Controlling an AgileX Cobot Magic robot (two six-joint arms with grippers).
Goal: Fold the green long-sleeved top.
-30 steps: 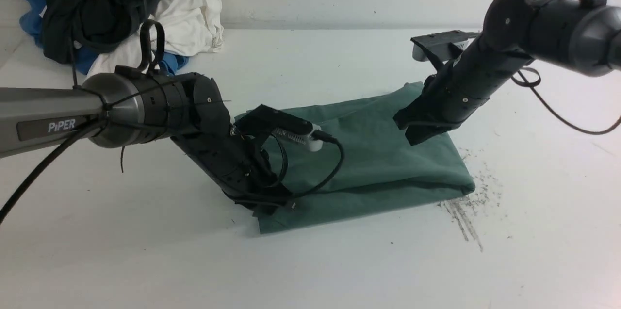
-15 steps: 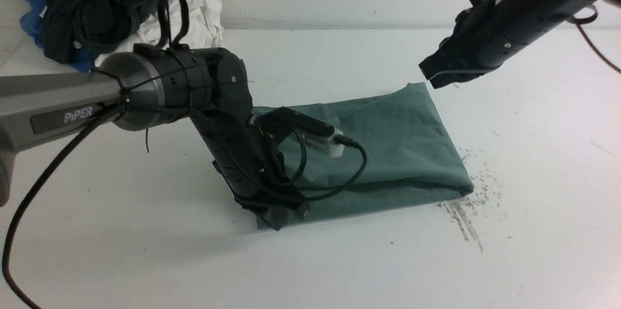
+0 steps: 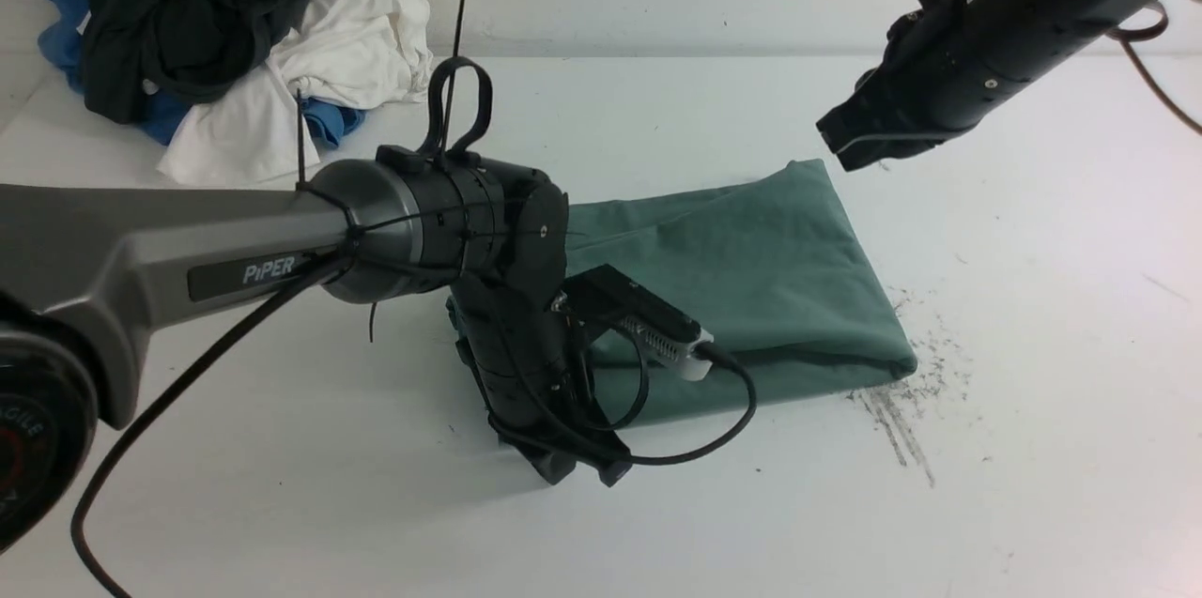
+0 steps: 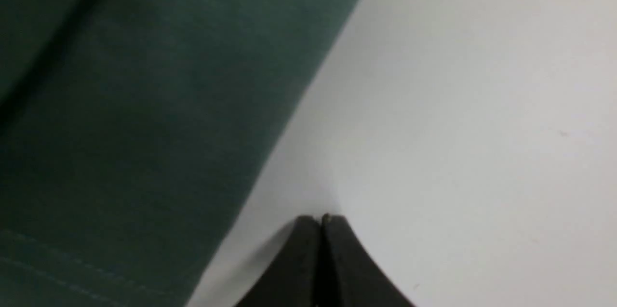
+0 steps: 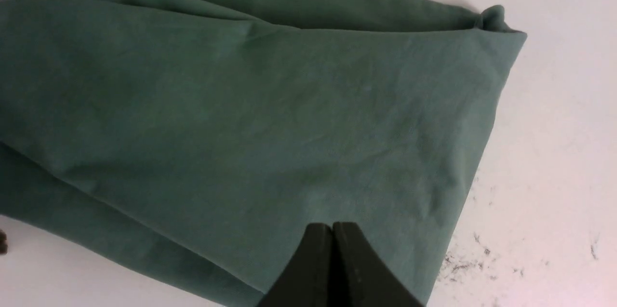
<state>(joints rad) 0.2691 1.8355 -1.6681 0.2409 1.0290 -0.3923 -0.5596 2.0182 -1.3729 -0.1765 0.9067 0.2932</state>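
We find the green long-sleeved top folded into a compact rectangle mid-table; both jaws are pressed together, empty. We judge folding essentially complete.

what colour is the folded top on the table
Muted sage green, plain; the green top shows best in the right wrist view.

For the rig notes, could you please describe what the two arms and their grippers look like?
The left arm has a grey link with white PIPER lettering, a silver collar, then black wrist segments. Black cables and zip ties loop around it. The right arm is black, with a cable trailing behind. Both carry small wrist cameras. The left gripper and right gripper end in tapered matte-black jaws.
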